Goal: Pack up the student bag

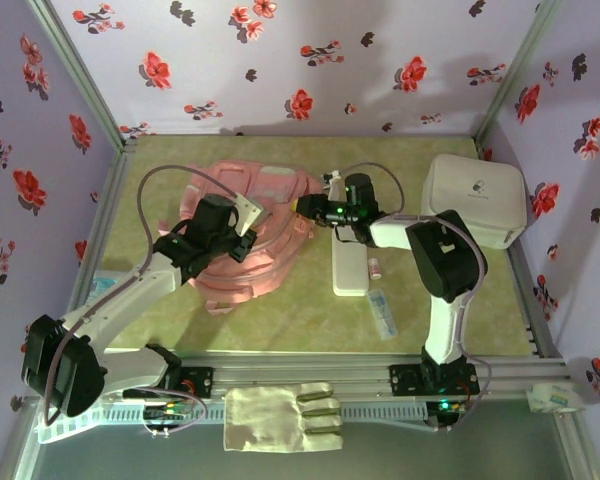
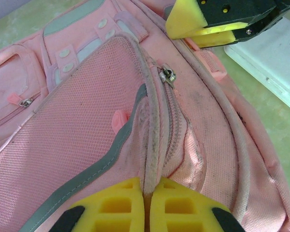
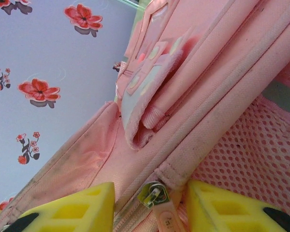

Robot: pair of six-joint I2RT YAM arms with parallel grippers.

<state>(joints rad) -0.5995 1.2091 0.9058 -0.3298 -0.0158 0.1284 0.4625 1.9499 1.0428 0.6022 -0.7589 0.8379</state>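
Pink bag lies flat on the table, left of centre and towards the back, with both arms on it. It's soft, floppy fabric and looks light. It'll sag and bunch rather than hold a shape, so one side needs anchoring while the other side works.

The left pincer does that job, its pads clamped together on a ridge of fabric along the zip seam. That's a good place to hold, as the piped edge gives it something to bite. The right pincer sits at the zip pull with its pads apart, one on each side of the tab and not yet squeezing it. The tab is small and smooth, so I'd expect it to slip out of a loose pinch.

On containers, the zip looks closed along the stretch in view, so nothing shows inside the bag. The mesh pocket lies flat. The white box sits closed at the right, its contents hidden. A flat white case and a tube wait between bag and box.
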